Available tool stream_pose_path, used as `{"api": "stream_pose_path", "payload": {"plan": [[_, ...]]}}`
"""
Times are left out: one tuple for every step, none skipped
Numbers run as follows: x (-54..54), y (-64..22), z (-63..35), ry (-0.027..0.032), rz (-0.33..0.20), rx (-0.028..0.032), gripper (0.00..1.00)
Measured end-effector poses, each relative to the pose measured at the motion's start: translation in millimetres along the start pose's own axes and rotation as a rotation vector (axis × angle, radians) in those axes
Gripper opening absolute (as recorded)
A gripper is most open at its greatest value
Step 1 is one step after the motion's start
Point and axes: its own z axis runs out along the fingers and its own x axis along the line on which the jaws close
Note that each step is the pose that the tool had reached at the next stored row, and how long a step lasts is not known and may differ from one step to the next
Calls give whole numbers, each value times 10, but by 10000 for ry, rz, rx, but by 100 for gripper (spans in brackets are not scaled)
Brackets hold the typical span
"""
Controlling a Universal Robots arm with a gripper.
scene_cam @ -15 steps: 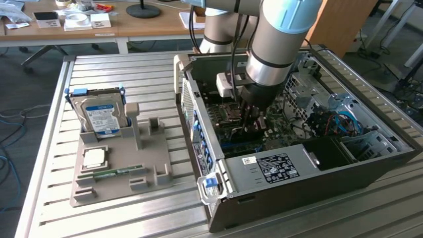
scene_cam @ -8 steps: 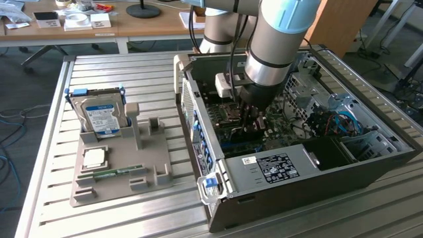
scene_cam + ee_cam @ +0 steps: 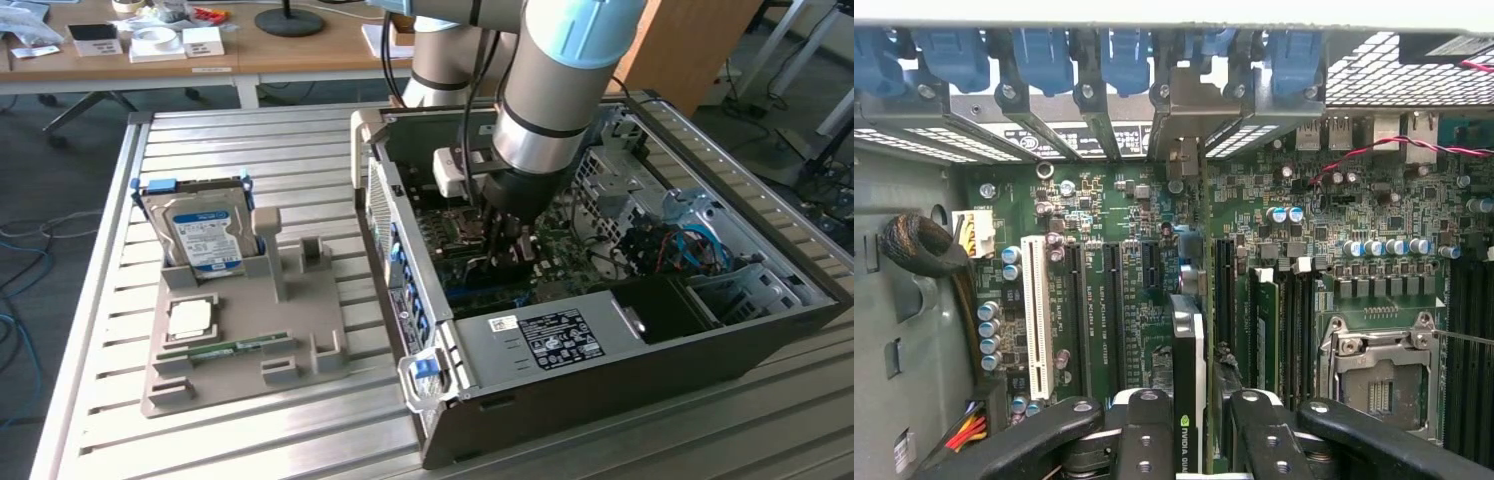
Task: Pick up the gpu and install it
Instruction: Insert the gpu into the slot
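The claw (image 3: 1194, 440) is seen closed partway on the gpu (image 3: 1190, 350), which is held on edge between the two fingers (image 3: 1144, 430) and lowered inside the open computer case (image 3: 747, 350), just above the green motherboard (image 3: 1104, 230). In the wrist view the card's bracket end is pointed toward the rear slot openings with their blue clips (image 3: 1124, 55). For this step to be done well, the card's edge would best be kept square over one long slot and its bracket lined up with the matching opening — then pressed evenly. Whether the edge is already seated cannot be told; it is hidden under the card and claw — and, in the exterior view, behind the arm (image 3: 561, 90).
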Motion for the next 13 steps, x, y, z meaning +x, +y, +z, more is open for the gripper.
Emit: {"api": "stream_pose_path", "payload": {"plan": [[0, 0, 0, 0, 1, -1, 27], [0, 0, 0, -3, 0, 0, 27], [0, 0, 0, -3, 0, -1, 27], [0, 0, 0, -3, 1, 0, 27], [0, 0, 0, -4, 1, 0, 27], [0, 0, 0, -3, 1, -1, 27], [0, 0, 0, -3, 1, -1, 27], [0, 0, 0, -3, 0, -1, 27], [0, 0, 0, -3, 1, -1, 27], [-1, 4, 1, -10, 6, -13, 27], [0, 3, 2, -10, 6, -3, 28], [0, 3, 2, -8, 6, 2, 33], [0, 2, 1, -5, 4, 0, 33]]}}
